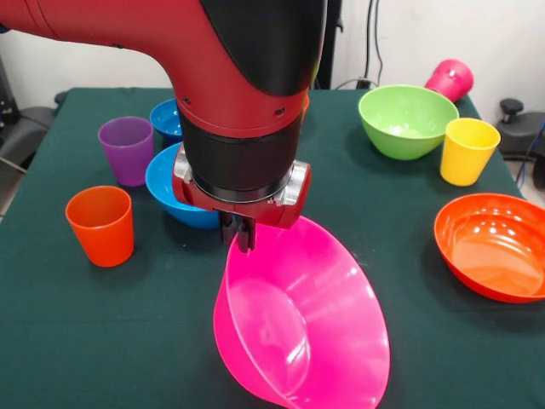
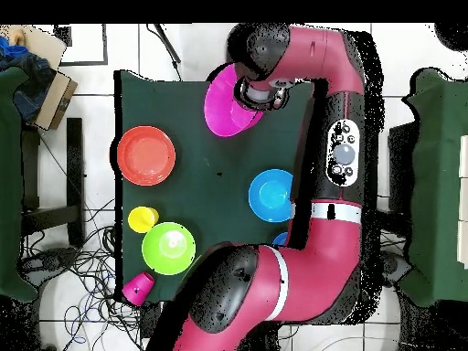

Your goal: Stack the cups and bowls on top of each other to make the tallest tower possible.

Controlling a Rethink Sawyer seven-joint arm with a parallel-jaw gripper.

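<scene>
My gripper (image 1: 246,243) is shut on the rim of the very large pink bowl (image 1: 302,328) and holds it tilted on edge, its opening facing the camera, near the table's front edge; the bowl also shows in the overhead view (image 2: 227,105). The orange cup (image 1: 101,224) and purple cup (image 1: 127,149) stand upright at the left. A medium blue bowl (image 1: 166,189) and a small blue bowl (image 1: 164,118) sit behind the arm. The lime green bowl (image 1: 407,119), yellow cup (image 1: 467,150) and large orange bowl (image 1: 494,245) are at the right. The magenta cup (image 1: 450,79) lies on its side at the far right corner. The small orange bowl is hidden.
The dark green table (image 1: 153,332) ends close below the pink bowl. A cardboard box (image 2: 50,91) and cables lie off the table in the overhead view.
</scene>
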